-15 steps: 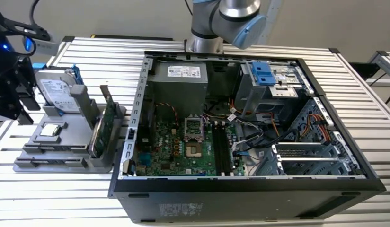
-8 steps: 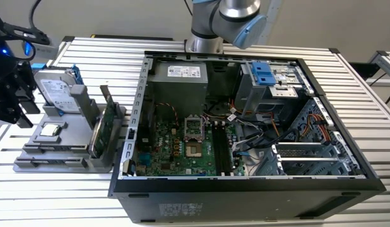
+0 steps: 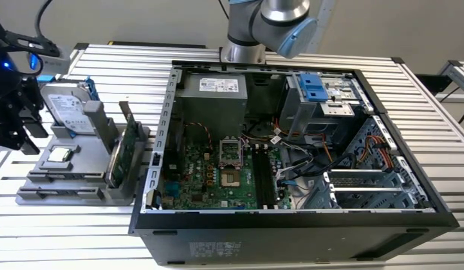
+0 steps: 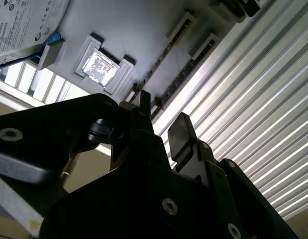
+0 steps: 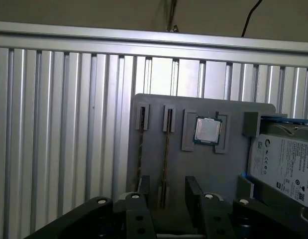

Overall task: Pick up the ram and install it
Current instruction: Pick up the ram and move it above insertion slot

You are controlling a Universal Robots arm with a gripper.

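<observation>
two thin dark strips, most likely the ram (image 5: 166,149), stand on edge in the narrow parallel slots of a grey holder (image 5: 226,169), side by side but apart. they are seen edge-on, so their labels cannot be made out. the gripper (image 5: 167,193) hovers above the slotted end of the holder, its jaws spread with nothing between them. in the first wrist view one strip runs in line with the gap between the jaws.

on the same holder, a square silver processor chip (image 5: 207,130) sits in a recess just beside the slots. past it a silver hard drive (image 5: 283,167) with blue rails stands at the holder's other end. an upright green card (image 3: 121,152) stands along the holder's edge nearest the computer case (image 3: 292,236).

the holder rests on a slatted aluminium desk (image 3: 67,230), at the exterior view's left of the case. the case lies on its side with its panel off and the motherboard (image 3: 209,174) facing up. long black memory slots (image 3: 263,177) run beside the processor socket (image 3: 230,163). the arm (image 3: 281,22) rises behind the case.
</observation>
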